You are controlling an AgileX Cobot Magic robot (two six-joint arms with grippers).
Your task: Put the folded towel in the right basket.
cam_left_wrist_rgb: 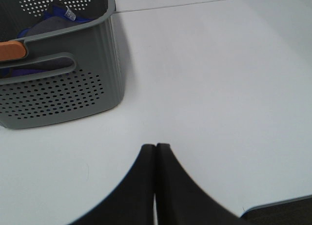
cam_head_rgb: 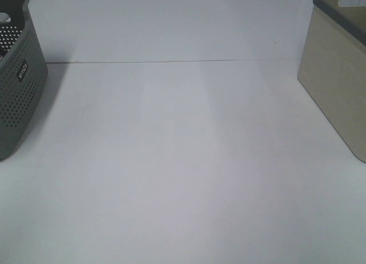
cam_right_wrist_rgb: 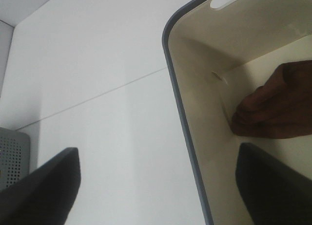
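The folded towel (cam_right_wrist_rgb: 275,104), dark reddish-brown, lies on the floor inside the right basket (cam_right_wrist_rgb: 187,118), a beige smooth-walled basket with a dark grey rim. In the high view the right basket (cam_head_rgb: 334,87) stands at the right edge and neither arm shows. My right gripper (cam_right_wrist_rgb: 158,178) hangs open above the basket's rim, one finger over the table and one over the basket's inside, with nothing between them. My left gripper (cam_left_wrist_rgb: 156,149) is shut and empty, low over the white table beside the grey basket.
A grey perforated basket (cam_head_rgb: 17,87) with a small label stands at the left edge. In the left wrist view the grey basket (cam_left_wrist_rgb: 63,88) holds blue and grey cloth. The white table (cam_head_rgb: 183,161) lies between the two baskets.
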